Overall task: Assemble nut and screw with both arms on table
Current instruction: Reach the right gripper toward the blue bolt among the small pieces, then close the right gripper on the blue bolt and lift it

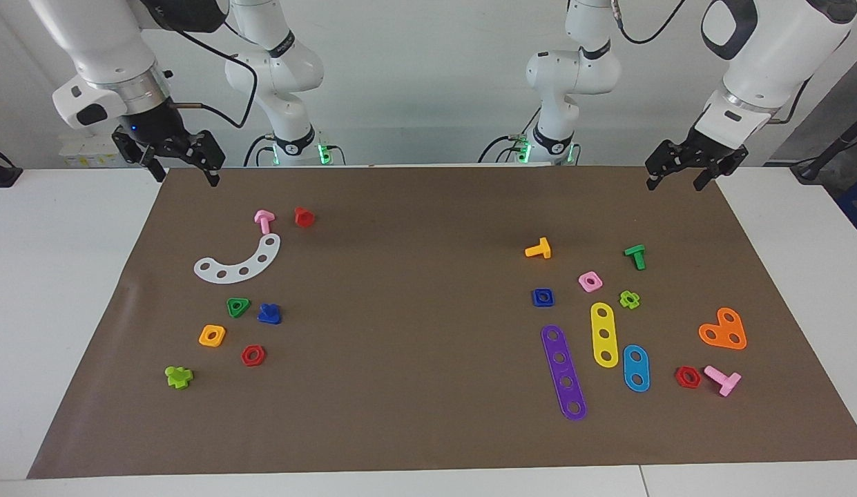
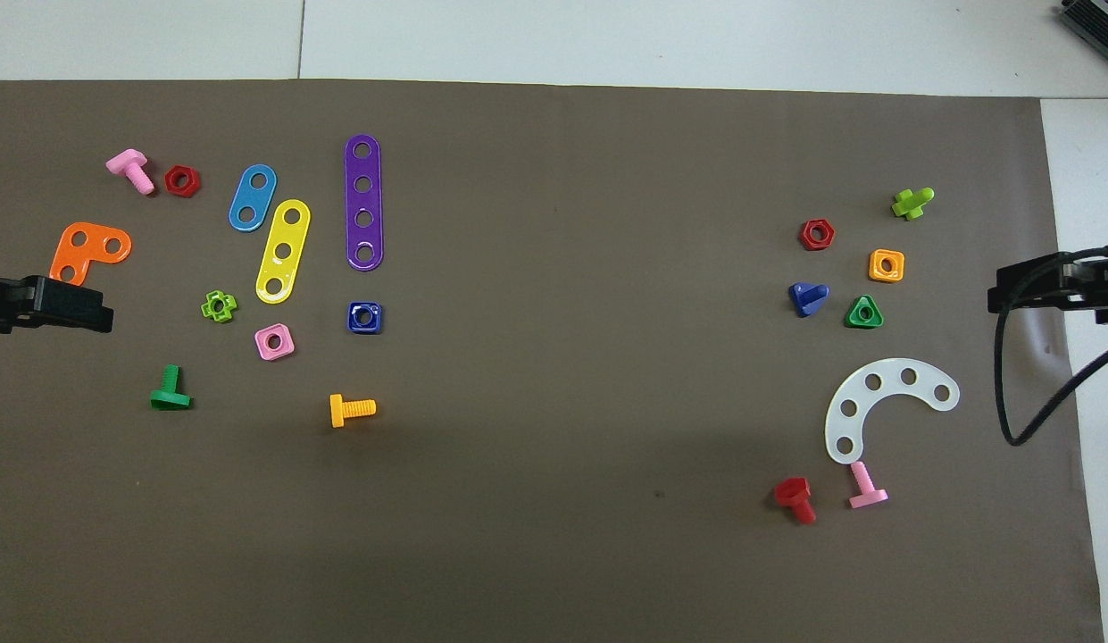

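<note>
Nothing of the assembly is done yet, judging by how the parts lie. Both arms wait raised at the robots' edge of the tabletop [image 1: 69, 276], each at its own end.

The left claw [image 1: 679, 174] hangs empty with its fingers apart. The nut [image 1: 543, 297] lies flat on the brown mat [image 1: 414, 414], well apart from this claw, below it and toward the table's middle, beside the pink square nut [image 1: 590, 281].

The right claw [image 1: 183, 166] is likewise spread and empty. The screw [image 1: 269, 314] rests on the mat well below it, just beside the green triangular nut [image 1: 238, 307].

Left to do: pick up each piece, bring them together, and thread the screw into the nut.
</note>
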Robot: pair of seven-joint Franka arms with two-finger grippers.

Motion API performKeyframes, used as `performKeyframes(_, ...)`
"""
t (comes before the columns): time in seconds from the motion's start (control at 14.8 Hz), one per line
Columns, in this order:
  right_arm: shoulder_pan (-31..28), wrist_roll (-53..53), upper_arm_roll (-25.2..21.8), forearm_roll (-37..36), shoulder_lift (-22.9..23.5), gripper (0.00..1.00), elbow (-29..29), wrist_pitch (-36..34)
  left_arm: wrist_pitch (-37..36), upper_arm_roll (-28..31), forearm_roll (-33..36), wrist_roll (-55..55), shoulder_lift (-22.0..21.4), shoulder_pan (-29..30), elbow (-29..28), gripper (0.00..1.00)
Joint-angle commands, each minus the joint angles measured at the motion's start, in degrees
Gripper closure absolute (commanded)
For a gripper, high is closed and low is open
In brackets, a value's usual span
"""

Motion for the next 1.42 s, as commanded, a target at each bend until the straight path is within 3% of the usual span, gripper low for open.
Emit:
performKeyframes(0.0, -0.7, 0.4, 0.5, 0.2, -0.9, 0.0, -0.7, -0.3, 1.3, -0.4, -0.6, -0.6, -1.7, 0.5, -2.1, 0.0)
performKeyframes(0.34, -0.3, -0.4, 0.5, 0.6, -1.5, 0.0, -2.4, 0.6, 1.3, -0.4, -0.6, -0.6, -1.7, 0.5, -2.0, 0.0)
performKeyframes(0.47, 1.4, -1.0, 0.6, 0.8, -2.8, 0.0, -6.7, 8.1, 1.3, -0.4, -0.6, -0.6, -1.7, 0.5, -2.1, 0.0)
performKeyframes(0.67, 1.2, -1.3, 0.5, 1.0, -1.8, 0.0, -8.1, 10.3, 1.3, -0.4, -0.6, -0.6, -1.7, 0.5, -2.1, 0.0)
performKeyframes(0.81, 1.4, -1.3, 0.5, 1.0, -0.9, 0.0, -11.8, 15.8, 1.3, -0.4, -0.6, -0.6, -1.7, 0.5, -2.1, 0.0)
performKeyframes(1.15, 1.5, -6.7, 0.5, 2.5, 6.4, 0.0, -20.0, 31.1, 1.3, -0.4, -0.6, -0.6, -1.7, 0.5, -2.1, 0.0)
performKeyframes(1.35, 2.1, -8.2, 0.5, 3.1, 12.9, 0.04, -20.5, 38.6, 1.3, -0.4, -0.6, -0.6, -1.7, 0.5, -2.0, 0.0)
